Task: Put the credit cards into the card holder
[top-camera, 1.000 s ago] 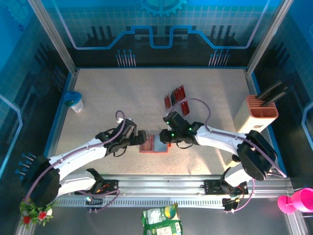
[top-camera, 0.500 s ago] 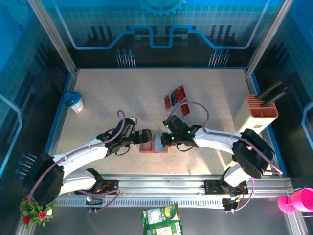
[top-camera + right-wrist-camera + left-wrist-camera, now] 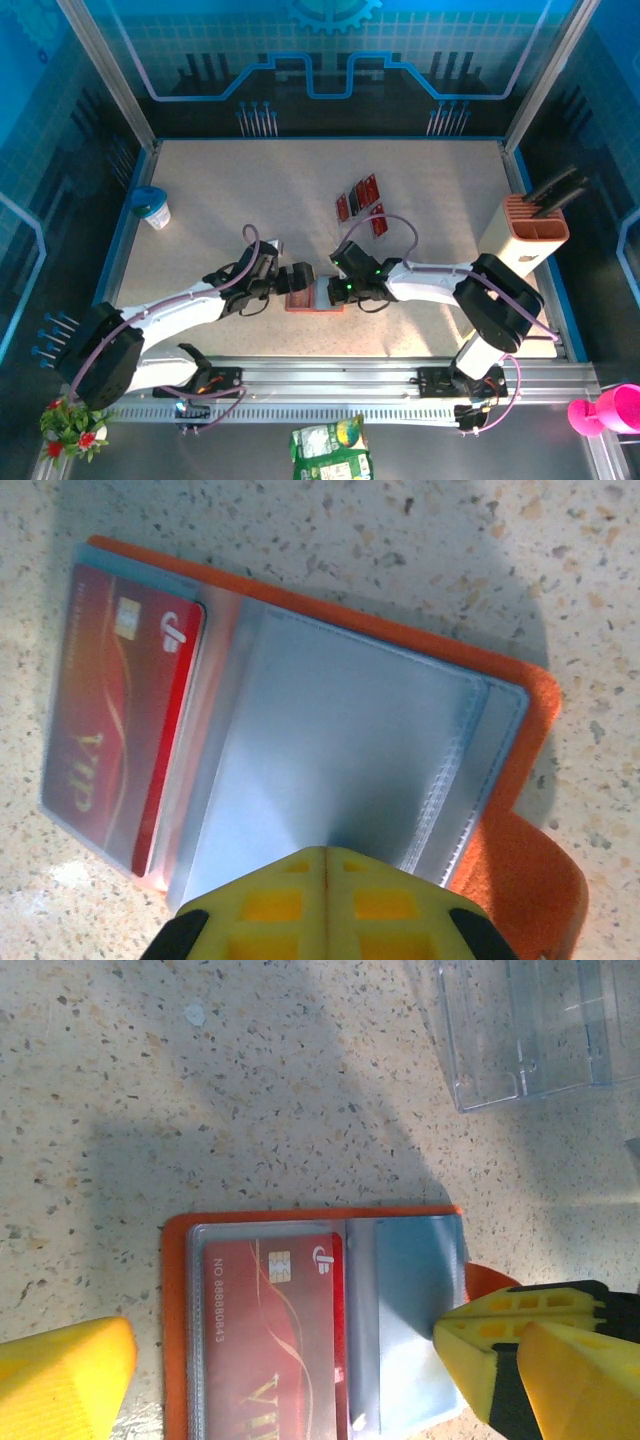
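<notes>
Near the front middle of the pale speckled table [image 3: 220, 190], a small orange-red rectangular card holder [image 3: 313, 298] is lying open and flat, with its plastic sleeves facing up. One thin red credit card [image 3: 115, 730] with pale gold lettering is sitting inside the clear sleeve on one side. The wider grey-blue sleeve [image 3: 340, 750] beside it is lying empty.

The left gripper [image 3: 299, 279] is hovering over the holder with its yellow fingers [image 3: 60, 1375] spread wide on either side, gripping nothing. The right gripper [image 3: 325, 865] is resting at one edge of the empty sleeve with its fingers pressed together. It is not possible to tell whether a sliver of sleeve is caught between them, but they are not carrying a card.

Compared with a second ago, the right arm has come down to the holder's right edge. Its fingers have finished closing, and the left arm has crept slightly closer. This is suggesting that the first card is now seated and that the right gripper is steadying or parting the next sleeve.

Further back on the table, well apart from the holder, a cluster of small red cards [image 3: 367, 188] is waiting. Most of the task is therefore probably remaining, with another card needing to be fetched next. A clear plastic case [image 3: 540, 1030] is lying just beyond the holder.
</notes>
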